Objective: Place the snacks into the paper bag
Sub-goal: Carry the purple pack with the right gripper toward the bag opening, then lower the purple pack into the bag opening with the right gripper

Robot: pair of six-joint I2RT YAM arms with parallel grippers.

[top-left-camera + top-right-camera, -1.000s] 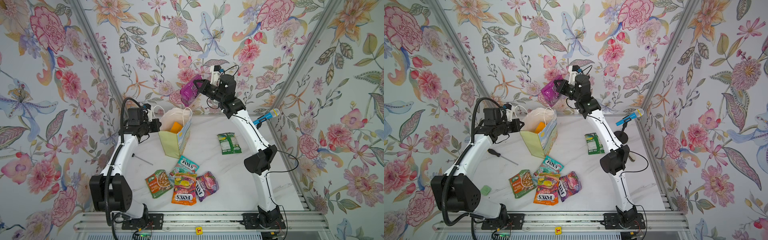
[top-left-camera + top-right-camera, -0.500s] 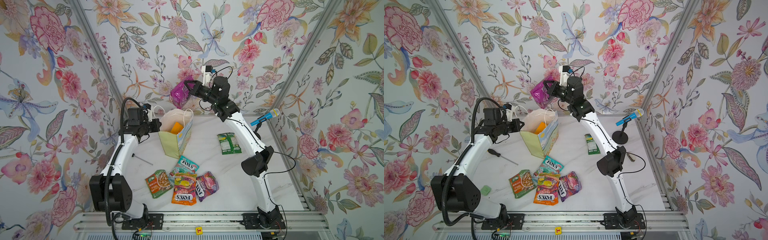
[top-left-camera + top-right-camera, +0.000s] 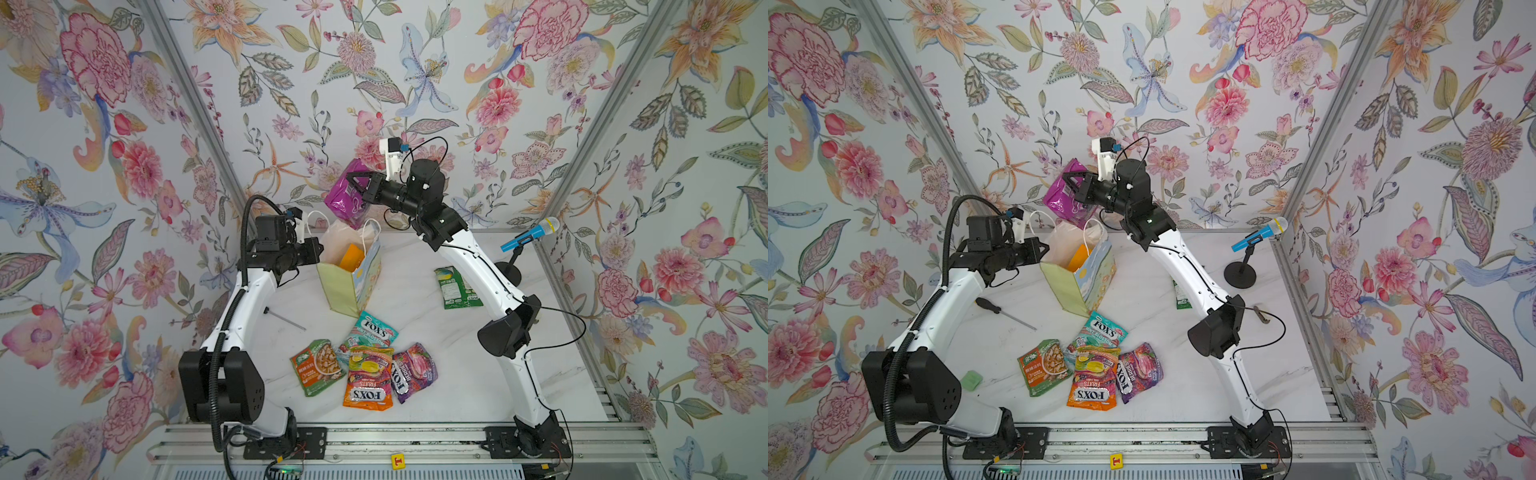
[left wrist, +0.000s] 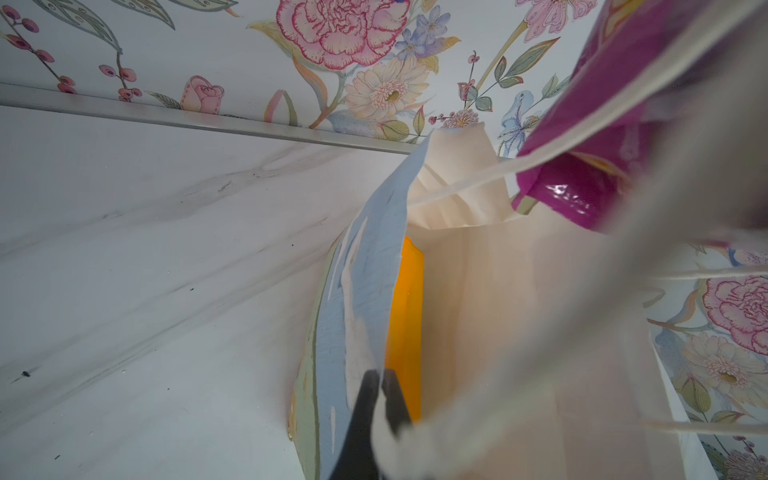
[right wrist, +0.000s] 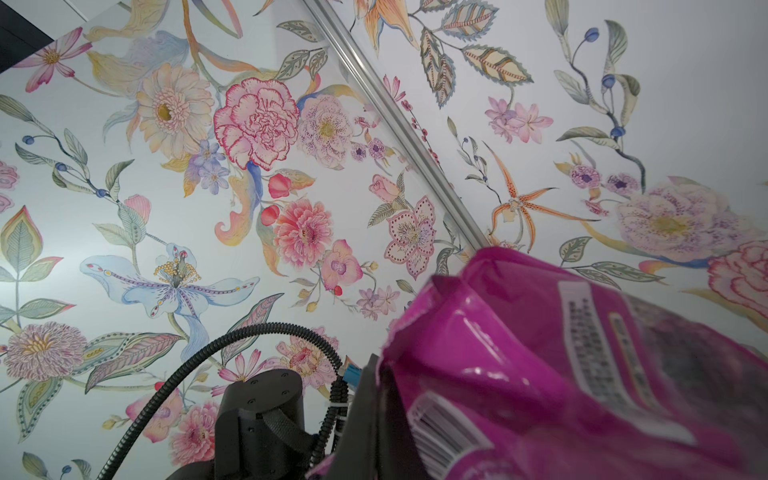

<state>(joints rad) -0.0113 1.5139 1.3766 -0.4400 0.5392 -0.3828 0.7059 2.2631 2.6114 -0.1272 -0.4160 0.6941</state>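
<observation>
The paper bag [image 3: 347,286] [image 3: 1073,286] stands upright and open at the back of the table. My left gripper [image 3: 318,252] [image 4: 380,376] is shut on its blue painted rim [image 4: 365,291]. A yellow-orange packet [image 3: 351,257] [image 4: 406,324] sits inside. Just above the bag's mouth hangs a purple packet [image 3: 343,199] [image 3: 1061,197] [image 5: 561,374], with my right gripper [image 3: 354,186] [image 5: 378,374] shut on its upper edge. On the table lie a teal FOX'S bag [image 3: 370,330], an orange one [image 3: 368,380], a purple one [image 3: 413,370], a nut pouch [image 3: 318,365] and a green packet [image 3: 457,286].
A screwdriver [image 3: 1005,311] lies left of the bag, under my left arm. A blue microphone on a black stand [image 3: 530,235] is at the back right corner. A small green pad [image 3: 971,380] lies near the left arm's base. Floral walls close in three sides.
My right gripper has carried the purple packet left and forward, away from the back wall, to just over the bag's mouth. The left arm has kept still on the bag.
</observation>
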